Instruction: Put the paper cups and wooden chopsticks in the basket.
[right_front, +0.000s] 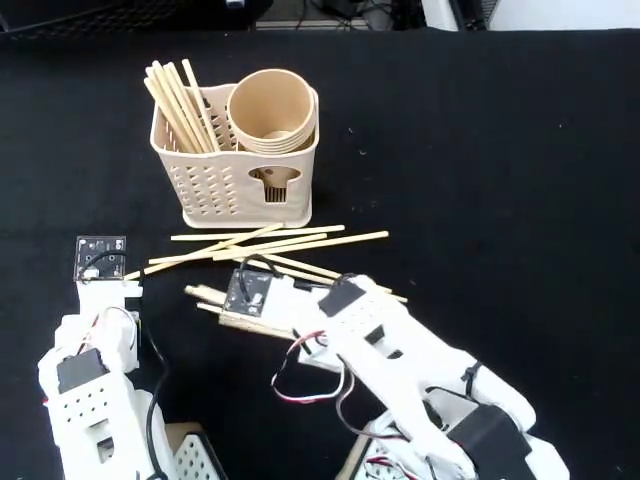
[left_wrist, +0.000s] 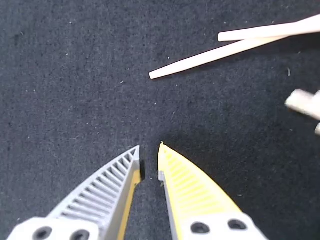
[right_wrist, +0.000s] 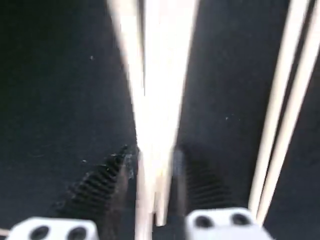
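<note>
A beige slotted basket (right_front: 215, 185) stands at the back left. Stacked paper cups (right_front: 272, 108) and several upright wooden chopsticks (right_front: 180, 100) are inside it. More chopsticks (right_front: 270, 243) lie scattered on the black table in front of it. My right gripper (right_front: 240, 312) (right_wrist: 152, 160) is low over this pile, shut on a small bundle of chopsticks (right_wrist: 160, 75) that runs between its fingers. Two further chopsticks (right_wrist: 285, 100) lie beside it. My left gripper (right_front: 100, 262) (left_wrist: 149, 146) hovers above bare cloth left of the pile, part open and empty, with chopstick tips (left_wrist: 210, 57) just ahead of it.
The black cloth (right_front: 500, 200) covers the whole table, with wide free room to the right of the basket. Both white arm bodies (right_front: 420, 390) take up the near edge.
</note>
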